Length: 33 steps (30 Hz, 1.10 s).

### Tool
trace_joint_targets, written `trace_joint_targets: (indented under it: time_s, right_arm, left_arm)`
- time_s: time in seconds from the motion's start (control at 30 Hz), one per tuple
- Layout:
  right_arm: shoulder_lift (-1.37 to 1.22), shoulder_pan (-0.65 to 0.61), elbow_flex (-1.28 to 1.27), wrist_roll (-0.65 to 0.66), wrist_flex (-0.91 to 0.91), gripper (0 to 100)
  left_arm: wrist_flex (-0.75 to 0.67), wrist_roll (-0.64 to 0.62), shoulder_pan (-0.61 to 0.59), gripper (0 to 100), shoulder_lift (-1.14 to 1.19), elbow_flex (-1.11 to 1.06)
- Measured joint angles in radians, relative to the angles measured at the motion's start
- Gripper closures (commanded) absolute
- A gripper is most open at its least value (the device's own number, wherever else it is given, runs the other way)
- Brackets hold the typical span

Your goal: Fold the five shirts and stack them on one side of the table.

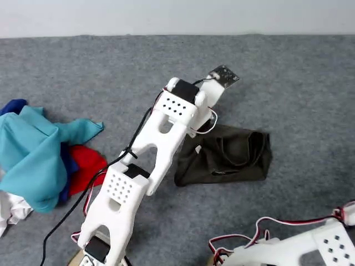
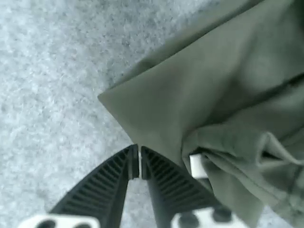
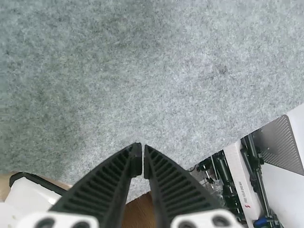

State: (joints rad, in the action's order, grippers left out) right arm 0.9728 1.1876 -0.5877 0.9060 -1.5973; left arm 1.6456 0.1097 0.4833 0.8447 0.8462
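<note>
No readable text, white device (image 3: pixel 240 175) print — illegible

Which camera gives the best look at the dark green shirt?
The high view: it takes in nearly the whole dark green shirt. The left wrist view catches a close-up corner; the right wrist view faces grey carpet.

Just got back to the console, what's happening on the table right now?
The left gripper is shut at the edge of a dark green shirt lying loosely bunched mid-table; whether it pinches cloth is unclear. The right gripper is shut over the bare grey table cover near its edge. A heap of shirts, teal, red, blue and white, lies unfolded at one side.
</note>
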Motion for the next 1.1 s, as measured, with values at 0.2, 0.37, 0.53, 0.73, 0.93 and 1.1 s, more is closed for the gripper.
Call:
trace_joint_targets:
  time_s: [0.2,0.37,0.53,0.73,0.93,1.1]
  right_arm:
    - [0.000,0.000,0.000,0.000,0.000,98.9]
    - [0.000,0.000,0.000,0.000,0.000,98.9]
    - [0.000,0.000,0.000,0.000,0.000,98.9]
    - [0.000,0.000,0.000,0.000,0.000,98.9]
    - [0.000,-0.002,0.000,0.000,0.000,98.9]
    - [0.000,-0.002,0.000,0.000,0.000,98.9]
  left_arm:
    - [0.008,0.017,0.074,99,0.000,-0.078]
    - [0.075,0.029,0.181,99,-0.028,-0.078]
    - [0.080,0.029,0.259,99,-0.150,-0.137]
    - [0.081,0.029,0.381,99,-0.341,-0.313]
    - [0.068,0.029,0.256,99,-0.416,-0.325]
    - [-0.043,0.048,0.064,99,-0.382,-0.328]
